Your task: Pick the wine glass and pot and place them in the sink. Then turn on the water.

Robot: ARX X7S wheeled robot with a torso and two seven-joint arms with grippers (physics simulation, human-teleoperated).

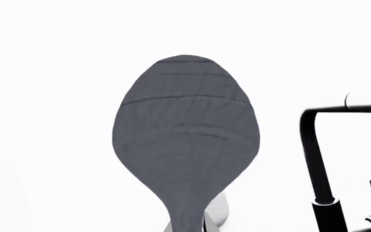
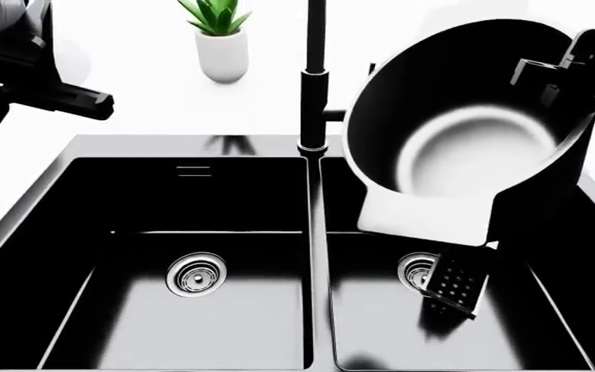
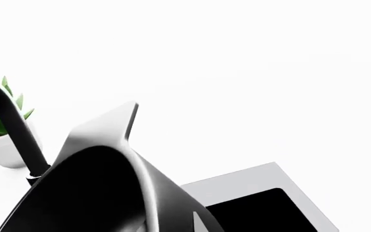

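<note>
pot (image 2: 463, 132) tilted over sink (image 2: 173, 147), right pincer (image 2: 576, 66)

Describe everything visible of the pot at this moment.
The pot is large, black and cylindrical, with a shiny pale inner base and a flat pale tab handle on its low side. It is tipped steeply, its opening facing the head camera, raised above the right basin of the sink, beside the black faucet. The right gripper meets its upper rim; the grip itself is hidden. The right wrist view shows its dark wall and a pale handle close up.
</note>
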